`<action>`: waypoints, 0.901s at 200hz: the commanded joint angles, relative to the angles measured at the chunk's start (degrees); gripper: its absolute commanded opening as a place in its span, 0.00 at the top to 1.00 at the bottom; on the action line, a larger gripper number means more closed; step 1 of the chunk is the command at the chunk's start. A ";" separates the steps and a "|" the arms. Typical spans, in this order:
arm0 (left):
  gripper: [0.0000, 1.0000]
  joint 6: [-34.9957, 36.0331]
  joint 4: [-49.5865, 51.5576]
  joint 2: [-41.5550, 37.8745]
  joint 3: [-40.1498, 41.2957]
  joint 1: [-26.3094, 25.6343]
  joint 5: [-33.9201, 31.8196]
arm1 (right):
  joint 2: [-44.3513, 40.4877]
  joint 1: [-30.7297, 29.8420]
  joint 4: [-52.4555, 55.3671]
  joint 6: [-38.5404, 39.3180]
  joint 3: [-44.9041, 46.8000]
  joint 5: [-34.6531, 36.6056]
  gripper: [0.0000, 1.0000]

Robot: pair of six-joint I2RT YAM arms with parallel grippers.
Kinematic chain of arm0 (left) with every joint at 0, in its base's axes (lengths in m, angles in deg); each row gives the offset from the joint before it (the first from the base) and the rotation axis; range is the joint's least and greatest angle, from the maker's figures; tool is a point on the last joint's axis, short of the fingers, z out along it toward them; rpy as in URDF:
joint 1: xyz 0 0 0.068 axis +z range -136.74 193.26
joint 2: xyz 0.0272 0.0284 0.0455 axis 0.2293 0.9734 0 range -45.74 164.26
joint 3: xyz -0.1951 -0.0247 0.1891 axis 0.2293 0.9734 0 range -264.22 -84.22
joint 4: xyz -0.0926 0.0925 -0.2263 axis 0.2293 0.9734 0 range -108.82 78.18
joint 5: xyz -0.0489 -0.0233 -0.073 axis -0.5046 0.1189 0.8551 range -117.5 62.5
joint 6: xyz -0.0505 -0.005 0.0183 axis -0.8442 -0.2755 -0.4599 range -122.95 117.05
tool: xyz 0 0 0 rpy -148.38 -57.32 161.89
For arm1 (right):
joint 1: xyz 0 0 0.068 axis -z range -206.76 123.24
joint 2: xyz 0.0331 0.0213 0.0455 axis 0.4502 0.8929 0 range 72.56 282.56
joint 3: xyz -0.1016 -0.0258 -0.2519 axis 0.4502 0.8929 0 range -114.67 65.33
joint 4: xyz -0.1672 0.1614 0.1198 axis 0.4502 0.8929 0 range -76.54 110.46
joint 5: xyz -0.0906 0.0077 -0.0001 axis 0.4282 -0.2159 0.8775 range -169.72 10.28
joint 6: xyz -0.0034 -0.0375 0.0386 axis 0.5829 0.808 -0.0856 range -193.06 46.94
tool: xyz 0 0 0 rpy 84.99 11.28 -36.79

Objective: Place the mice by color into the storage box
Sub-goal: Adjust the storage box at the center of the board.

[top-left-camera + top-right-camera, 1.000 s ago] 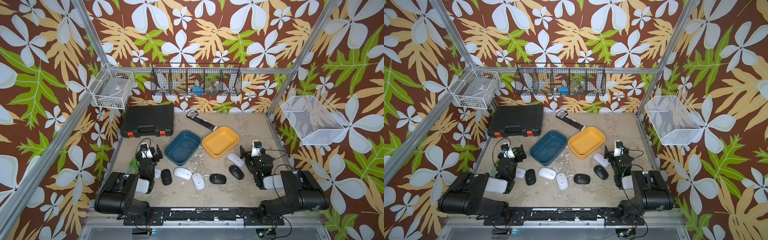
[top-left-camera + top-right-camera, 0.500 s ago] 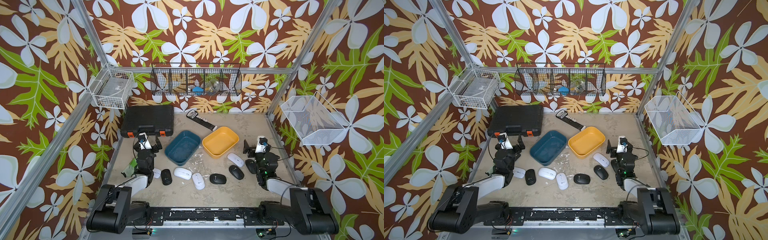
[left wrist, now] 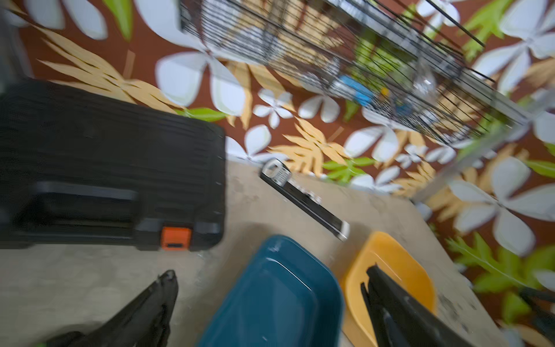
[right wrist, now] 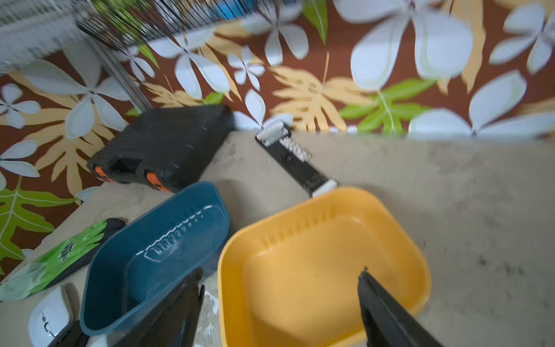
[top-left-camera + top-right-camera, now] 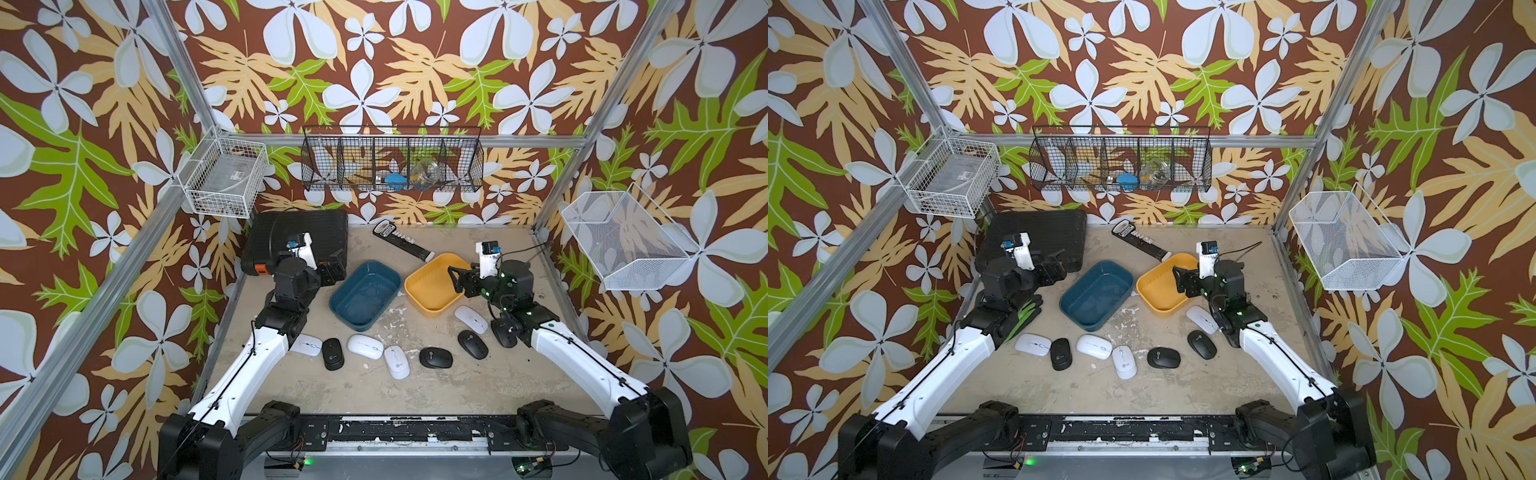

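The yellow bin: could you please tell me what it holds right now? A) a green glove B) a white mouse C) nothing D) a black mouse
C: the yellow bin shows a bare floor in both top views and in the right wrist view.

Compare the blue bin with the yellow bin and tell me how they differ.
The blue bin is dark teal-blue; the yellow bin is bright yellow. The blue bin sits to the robot's left of the yellow bin. The black strip reaches the yellow bin's far rim with one end; the blue bin lies clear of it. Both stand upright, side by side, empty.
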 commanded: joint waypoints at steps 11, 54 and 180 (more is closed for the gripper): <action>0.00 -1.24 12.15 1.46 -3.20 -6.32 7.86 | 5.00 -0.41 13.13 -9.37 -2.05 -1.18 0.27; 0.00 -2.29 13.62 1.27 -0.86 -10.23 9.65 | 6.93 -0.42 14.69 -12.24 -2.05 0.92 0.32; 0.00 -1.95 13.61 2.21 0.60 -11.09 11.60 | 17.75 -0.48 15.63 -12.39 -5.49 5.21 0.49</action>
